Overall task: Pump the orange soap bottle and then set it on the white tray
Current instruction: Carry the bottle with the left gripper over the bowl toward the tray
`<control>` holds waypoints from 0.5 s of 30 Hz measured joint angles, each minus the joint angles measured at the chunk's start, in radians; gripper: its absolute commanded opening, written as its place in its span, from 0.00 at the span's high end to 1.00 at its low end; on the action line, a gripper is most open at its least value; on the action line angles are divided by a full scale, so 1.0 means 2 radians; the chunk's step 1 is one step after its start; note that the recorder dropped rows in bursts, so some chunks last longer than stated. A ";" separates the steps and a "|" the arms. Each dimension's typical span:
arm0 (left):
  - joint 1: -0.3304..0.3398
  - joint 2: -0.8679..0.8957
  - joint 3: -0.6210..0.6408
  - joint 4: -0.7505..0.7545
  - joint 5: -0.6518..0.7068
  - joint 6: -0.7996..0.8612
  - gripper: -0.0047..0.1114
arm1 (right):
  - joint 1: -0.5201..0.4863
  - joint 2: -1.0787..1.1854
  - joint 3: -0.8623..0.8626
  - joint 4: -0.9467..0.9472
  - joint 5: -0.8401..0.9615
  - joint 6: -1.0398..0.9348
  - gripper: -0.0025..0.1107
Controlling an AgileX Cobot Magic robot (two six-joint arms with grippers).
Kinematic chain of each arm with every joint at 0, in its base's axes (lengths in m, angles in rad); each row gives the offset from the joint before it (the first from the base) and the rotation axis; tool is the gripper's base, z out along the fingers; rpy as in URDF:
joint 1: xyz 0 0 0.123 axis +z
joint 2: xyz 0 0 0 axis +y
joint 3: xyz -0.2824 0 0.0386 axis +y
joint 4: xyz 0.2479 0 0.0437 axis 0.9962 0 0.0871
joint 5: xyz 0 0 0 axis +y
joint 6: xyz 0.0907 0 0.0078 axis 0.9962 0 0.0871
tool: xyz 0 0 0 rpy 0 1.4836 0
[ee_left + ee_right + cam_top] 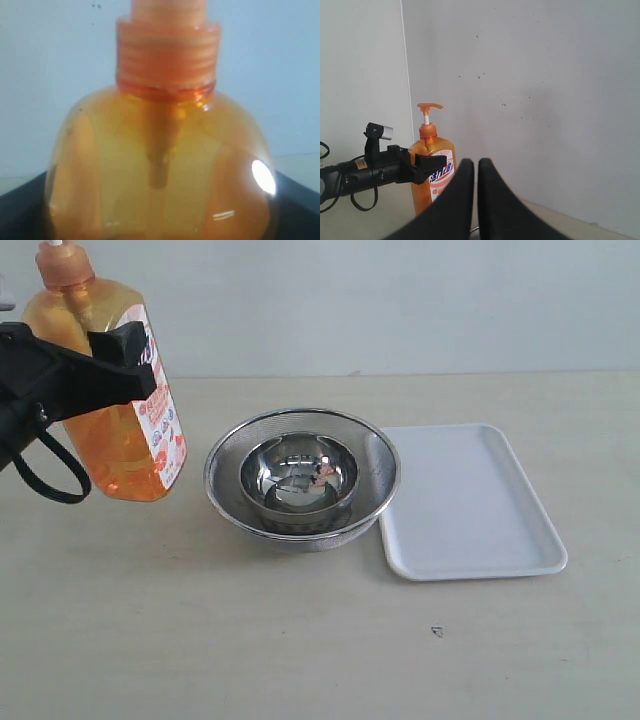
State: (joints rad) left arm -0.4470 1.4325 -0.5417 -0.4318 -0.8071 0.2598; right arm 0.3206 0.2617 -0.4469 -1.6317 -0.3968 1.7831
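The orange soap bottle [125, 445] is held up above the far left of the table, leaning slightly, its pump head cut off by the frame's top edge. My left gripper [100, 365] holds the bottle's upper body, one black finger [125, 340] across the label. The bottle [160, 165] fills the left wrist view up to its ribbed collar. In the right wrist view the bottle [434, 150] shows with its pump head [429, 106] raised on the white stem, held by the left gripper [427, 162]. My right gripper [476, 167] is shut on nothing, away from the bottle. The white tray [470, 500] lies at the right.
A steel mesh bowl [225, 455] with a smaller steel bowl [298, 475] inside sits between the bottle and the tray, touching the tray's left rim. A pale wall stands behind the table. A small dark mark [437, 631] lies on the table near the front.
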 measured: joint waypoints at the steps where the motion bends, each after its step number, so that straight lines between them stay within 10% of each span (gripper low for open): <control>1: 0.000 -0.004 0.000 0.008 0.001 0.000 0.92 | 0.000 0.000 0.000 0.000 0.000 0.000 0.97; 15: 0.000 -0.021 -0.061 0.092 0.058 -0.043 0.92 | 0.000 0.000 0.000 0.000 0.000 0.000 0.97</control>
State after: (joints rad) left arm -0.4470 1.3899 -0.6632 -0.2480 -0.6908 0.1745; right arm 0.3206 0.2617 -0.4469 -1.6317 -0.3968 1.7831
